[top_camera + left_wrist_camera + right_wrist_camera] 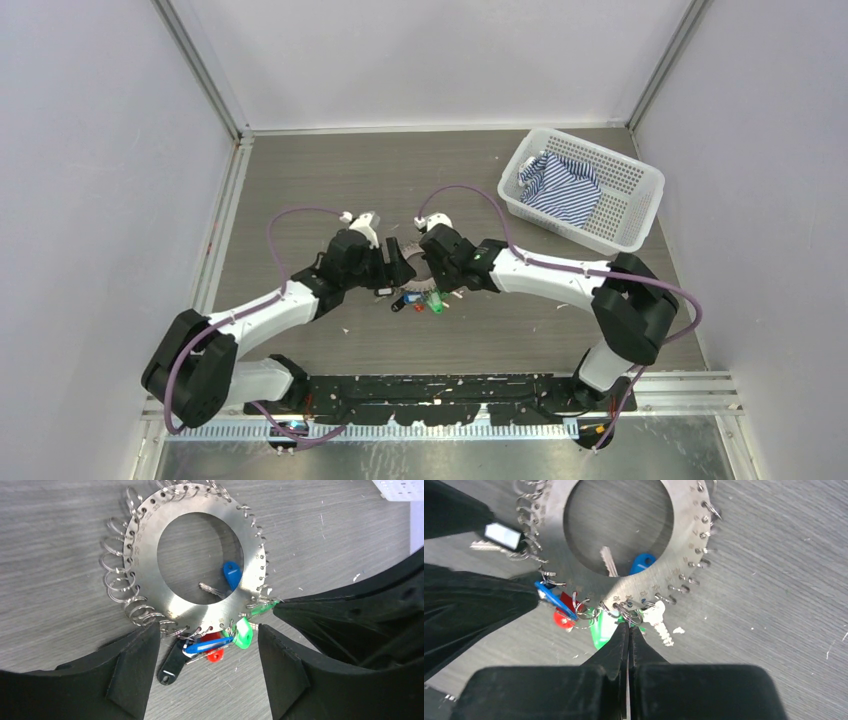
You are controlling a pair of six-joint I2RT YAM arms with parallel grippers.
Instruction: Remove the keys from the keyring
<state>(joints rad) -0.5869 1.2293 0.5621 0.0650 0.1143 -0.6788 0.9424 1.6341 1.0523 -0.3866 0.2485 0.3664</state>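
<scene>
Grey and flat, the round metal keyring (150,555) with an open centre lies on the wood-grain tabletop (300,180) between the two arms. Its rim is pierced with holes that carry many small wire split rings (117,580). The keys (212,645) with coloured plastic heads bunch at its near edge: a blue tag lies across a red one, a green head (243,632) sits just beside them, and a black tag (172,666) lies flat on the table just off the rim. Another blue-headed key (231,575) shows through the centre hole, partly under the disc.

The black left gripper (206,630) hovers over this bunch with its fingers spread wide, one on either side of the coloured heads. The black right gripper (628,626) has its fingers pressed together into a point, the tip against the small rings at the rim by the green head. Whether anything is pinched between them cannot be told.

A white perforated plastic basket (628,172) holding a blue-and-white striped cloth (560,185) stands well apart at the far right.
</scene>
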